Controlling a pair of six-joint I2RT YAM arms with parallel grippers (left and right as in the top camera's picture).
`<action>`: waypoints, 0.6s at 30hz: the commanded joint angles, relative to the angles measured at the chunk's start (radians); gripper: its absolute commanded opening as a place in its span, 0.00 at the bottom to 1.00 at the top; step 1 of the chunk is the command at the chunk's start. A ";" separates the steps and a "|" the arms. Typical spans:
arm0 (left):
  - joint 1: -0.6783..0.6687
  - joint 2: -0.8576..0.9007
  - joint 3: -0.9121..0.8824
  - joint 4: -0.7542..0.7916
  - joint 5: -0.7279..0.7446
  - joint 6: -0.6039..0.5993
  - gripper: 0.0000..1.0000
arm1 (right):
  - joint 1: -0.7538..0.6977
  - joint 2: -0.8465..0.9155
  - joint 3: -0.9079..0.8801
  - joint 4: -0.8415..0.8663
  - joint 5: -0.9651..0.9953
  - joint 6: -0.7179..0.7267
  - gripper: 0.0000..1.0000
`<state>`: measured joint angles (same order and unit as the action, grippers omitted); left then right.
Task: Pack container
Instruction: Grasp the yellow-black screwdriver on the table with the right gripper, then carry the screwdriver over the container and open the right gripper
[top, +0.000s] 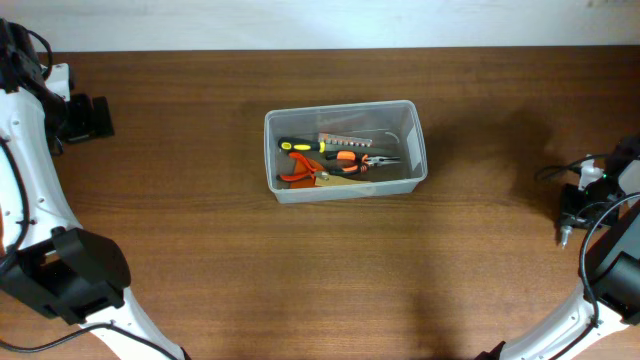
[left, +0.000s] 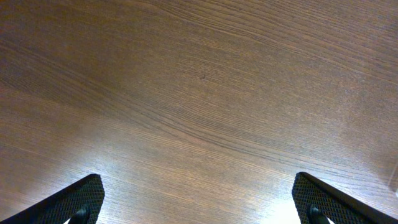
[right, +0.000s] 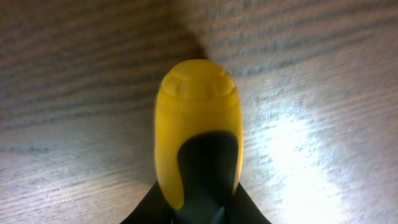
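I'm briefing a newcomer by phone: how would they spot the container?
Look near the middle of the brown wooden table. The container is the clear rectangular tub with rounded corners, the only see-through thing there, with orange-handled tools lying inside it.

Dark brown wood-grain tabletop (top: 320, 280) with a few hand tools.
A black-and-yellow-handled screwdriver (top: 300, 145), orange-handled pliers (top: 296, 171) and a second orange-and-black pair of pliers (top: 355, 160) lay bunched together near the middle. A rounded yellow-and-black plastic tool handle (right: 198, 118) filled the right wrist view over glare-lit grain. A pale wall strip (top: 320, 20) bordered the far edge.
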<state>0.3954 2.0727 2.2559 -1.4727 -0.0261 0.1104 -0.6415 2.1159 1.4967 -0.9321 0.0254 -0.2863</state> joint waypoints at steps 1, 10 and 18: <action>0.005 -0.006 -0.003 0.002 0.004 -0.012 0.99 | 0.001 0.017 -0.012 0.005 -0.031 0.020 0.17; 0.005 -0.006 -0.003 0.002 0.004 -0.012 0.99 | 0.021 -0.021 0.202 -0.118 -0.288 0.102 0.15; 0.005 -0.006 -0.003 0.002 0.004 -0.012 0.99 | 0.236 -0.154 0.518 -0.307 -0.417 0.099 0.05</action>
<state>0.3954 2.0727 2.2559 -1.4727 -0.0261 0.1104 -0.5159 2.0743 1.9106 -1.2156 -0.2901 -0.1902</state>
